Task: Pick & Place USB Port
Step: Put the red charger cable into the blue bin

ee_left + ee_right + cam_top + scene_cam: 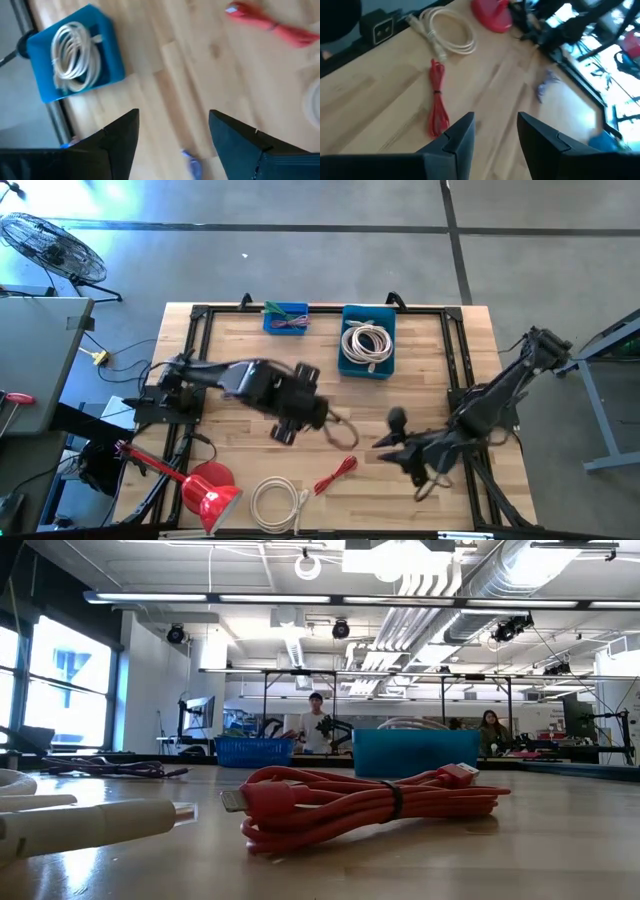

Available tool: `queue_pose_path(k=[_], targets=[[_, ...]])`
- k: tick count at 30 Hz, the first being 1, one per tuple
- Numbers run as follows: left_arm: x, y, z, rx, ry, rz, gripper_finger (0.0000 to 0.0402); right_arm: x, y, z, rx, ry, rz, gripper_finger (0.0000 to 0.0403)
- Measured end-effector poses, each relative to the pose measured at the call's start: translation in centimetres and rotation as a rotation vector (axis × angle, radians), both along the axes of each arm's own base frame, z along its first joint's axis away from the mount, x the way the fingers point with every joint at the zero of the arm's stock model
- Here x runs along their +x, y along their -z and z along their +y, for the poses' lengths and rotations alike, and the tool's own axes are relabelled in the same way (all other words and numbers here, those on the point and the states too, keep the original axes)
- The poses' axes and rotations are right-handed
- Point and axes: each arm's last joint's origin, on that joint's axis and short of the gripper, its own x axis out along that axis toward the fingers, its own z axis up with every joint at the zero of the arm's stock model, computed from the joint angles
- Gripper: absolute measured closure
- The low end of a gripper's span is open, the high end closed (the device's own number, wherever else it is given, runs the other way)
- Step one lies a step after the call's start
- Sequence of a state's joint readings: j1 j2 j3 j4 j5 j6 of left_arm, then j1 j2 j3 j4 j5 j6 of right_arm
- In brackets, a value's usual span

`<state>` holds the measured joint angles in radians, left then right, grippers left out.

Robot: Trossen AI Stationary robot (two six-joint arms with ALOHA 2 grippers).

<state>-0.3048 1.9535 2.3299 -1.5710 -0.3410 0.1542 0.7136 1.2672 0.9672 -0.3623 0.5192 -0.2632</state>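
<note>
coiled red usb cable [336, 473] lies on wooden table [420, 405], front-centre, btwn the arms. looks light, floppy, prob slips; grab at the tied middle. left gripper [172, 127] spread wide, empty. right gripper [495, 127] parted, empty, hovers nearby.

Robotics lab: exposed ceiling ducts [440, 600], strip lights, more framed benches [330, 680] behind, people [317, 725] working, concrete floor [300, 240].

Left gripper [285, 428] open mid-table; right gripper [385, 448] open
</note>
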Motion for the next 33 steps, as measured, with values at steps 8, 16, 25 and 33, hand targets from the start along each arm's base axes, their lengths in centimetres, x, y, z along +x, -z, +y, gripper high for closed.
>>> queue_pose_path(k=[8, 16, 25, 33], targets=[[-1.8, -0.1, -4.9, 0.001, 0.024, -0.047, 0.017, 5.5, 3.8, 0.4, 0.07, -0.076, 0.144, 0.0263], [-3.5, -0.2, -8.1, 0.003, -0.01, -0.113, 0.017, 9.0, 6.8, 2.2, 0.155, -0.179, 0.426, 0.0263], [-5.2, -0.1, -10.9, -0.016, -0.045, -0.172, 0.017, 11.1, 10.4, 3.0, 0.054, -0.19, 0.509, 0.0263], [-5.5, 0.4, -11.9, 0.041, -0.078, -0.222, 0.017, 12.3, 9.7, 3.3, -0.028, -0.136, 0.41, 0.0263]])
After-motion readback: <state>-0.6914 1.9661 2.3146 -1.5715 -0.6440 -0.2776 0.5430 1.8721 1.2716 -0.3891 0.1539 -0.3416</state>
